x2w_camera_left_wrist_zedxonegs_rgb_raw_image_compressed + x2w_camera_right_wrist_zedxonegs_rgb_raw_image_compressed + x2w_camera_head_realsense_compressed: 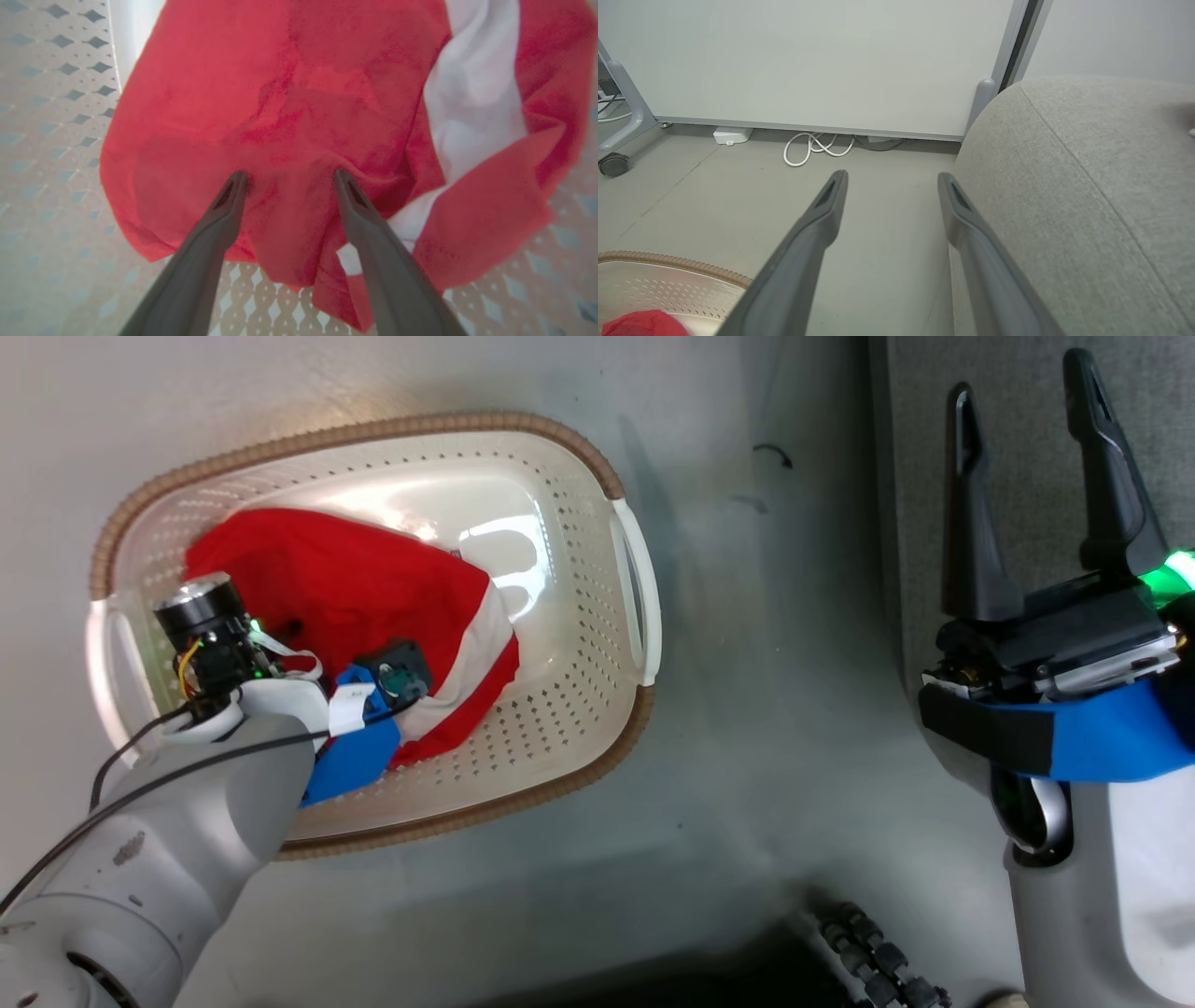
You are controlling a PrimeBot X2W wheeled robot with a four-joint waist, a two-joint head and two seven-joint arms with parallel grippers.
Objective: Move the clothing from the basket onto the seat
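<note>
Grey floor (766, 709) separates the basket (448, 425) rim from the seat (1087, 186) edge.

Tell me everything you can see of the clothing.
The clothing is soft bright red fabric with a broad white band, crumpled into one heap; one piece or two, I cannot tell. It lies inside the basket on its floor. The open left gripper straddles a fold, its tips seemingly pressed into the red cloth.

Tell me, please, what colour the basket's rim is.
Brown, woven-looking rim, clearest in the head view.
</note>
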